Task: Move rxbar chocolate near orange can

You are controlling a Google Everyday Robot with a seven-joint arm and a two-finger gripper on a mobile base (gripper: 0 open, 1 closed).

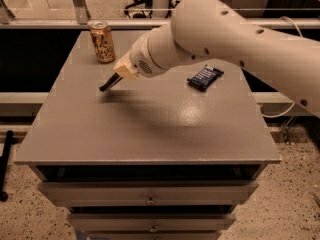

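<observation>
On grey cabinet top (150,134), 11 o'clock: orange can (102,41) upright; gripper (111,82) near it at 5 o'clock, open or closed cannot tell; rxbar chocolate unseen, delivery unconfirmed

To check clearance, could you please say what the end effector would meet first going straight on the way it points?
The end effector, just in front of the orange can, points down-left and would likely meet the bare tabletop first; depth is unclear.
</observation>
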